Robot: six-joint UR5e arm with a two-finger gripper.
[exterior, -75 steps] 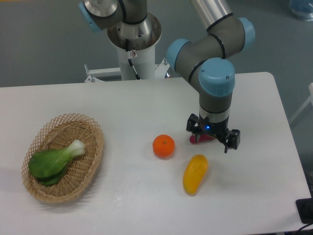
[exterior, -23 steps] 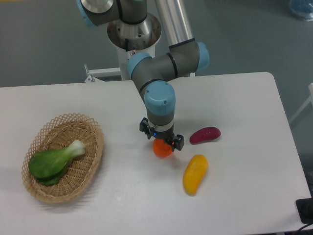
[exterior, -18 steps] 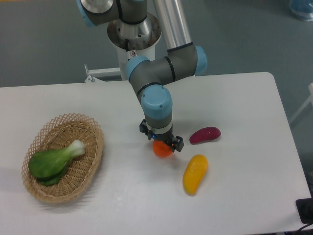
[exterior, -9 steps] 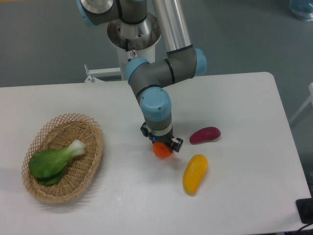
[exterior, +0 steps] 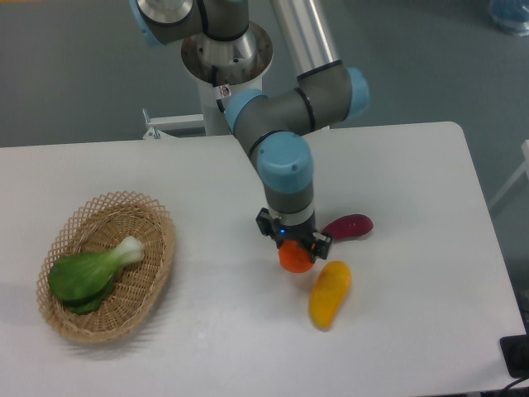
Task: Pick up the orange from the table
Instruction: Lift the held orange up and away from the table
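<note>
The end effector point(exterior: 295, 241) gripped the orange point(exterior: 296, 258) between its fingers, near the centre of the bench point(exterior: 430, 165), with the yellow fruit point(exterior: 330, 294) at its 4 o'clock.

white table point(exterior: 165, 174): wicker basket point(exterior: 153, 273) at left; yellow-orange fruit point(exterior: 330, 294) and dark purple-red vegetable point(exterior: 348, 227) at right, near each other.

The gripper point(exterior: 294, 241) grips the orange point(exterior: 296, 258) above the table point(exterior: 413, 182), beside a yellow fruit point(exterior: 330, 294).
</note>
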